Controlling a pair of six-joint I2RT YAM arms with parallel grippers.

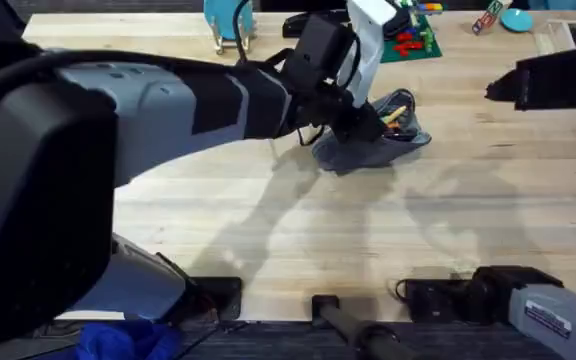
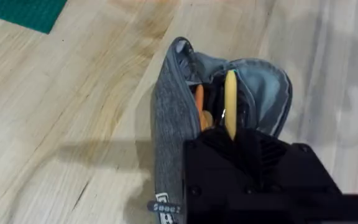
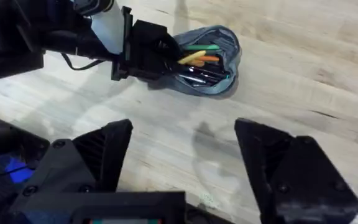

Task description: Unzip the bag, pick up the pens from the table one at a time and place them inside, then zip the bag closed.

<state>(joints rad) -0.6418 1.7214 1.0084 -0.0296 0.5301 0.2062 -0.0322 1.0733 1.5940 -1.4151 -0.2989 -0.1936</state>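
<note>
The left gripper (image 1: 373, 125) is reaching far across the table (image 1: 268, 210) and sitting at the open mouth of the bag (image 1: 378, 145), closed beside the yellow pen (image 2: 230, 102), which is lying lengthwise inside beside other pens. The bag's long axis is running left to right, its mouth facing right. The right gripper (image 3: 182, 165) is hovering with jaws spread and empty, well apart on the right, so the left arm is nearer. A green plate (image 1: 413, 40) is lying beyond the bag.
</note>
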